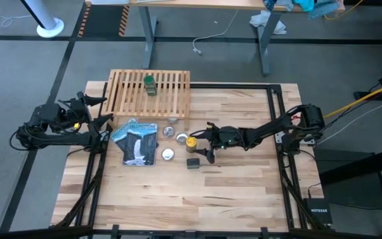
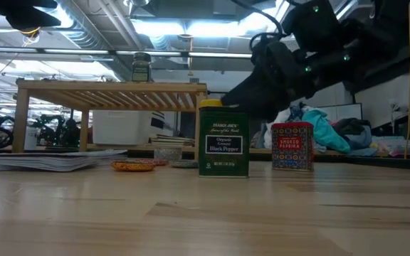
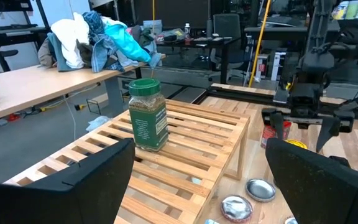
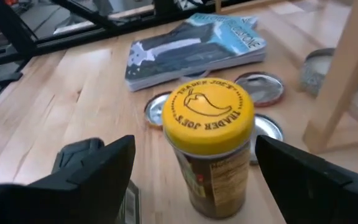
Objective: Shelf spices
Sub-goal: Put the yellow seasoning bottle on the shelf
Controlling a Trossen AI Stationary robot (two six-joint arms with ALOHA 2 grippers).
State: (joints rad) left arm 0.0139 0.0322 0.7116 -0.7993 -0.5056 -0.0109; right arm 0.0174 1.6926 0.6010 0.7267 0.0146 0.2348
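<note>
The shelf [image 1: 150, 93] stands at the table's far left, and the green-capped jar [image 1: 150, 84] stands upright on its slats [image 3: 146, 114]. The yellow-capped jar [image 1: 191, 141] stands upright on the table, between the fingers of my open right gripper [image 1: 196, 143] [image 4: 194, 149]; a gap shows on each side. The black tin [image 1: 193, 162] [image 2: 223, 146] stands just nearer. The red tin [image 2: 292, 146] [image 3: 271, 132] stands beyond the jar, mostly hidden by my right arm in the high view. My left gripper [image 1: 98, 109] [image 3: 197, 168] waits open at the table's left edge, facing the shelf.
A flat blue-and-white packet [image 1: 138, 141] lies left of the yellow-capped jar. Silvery round tins [image 1: 170, 131] [image 1: 168, 154] sit between the packet and the jar. The shelf's leg [image 4: 344, 74] stands close beside my right gripper. Bare tabletop [image 1: 244, 192] spreads toward the near edge.
</note>
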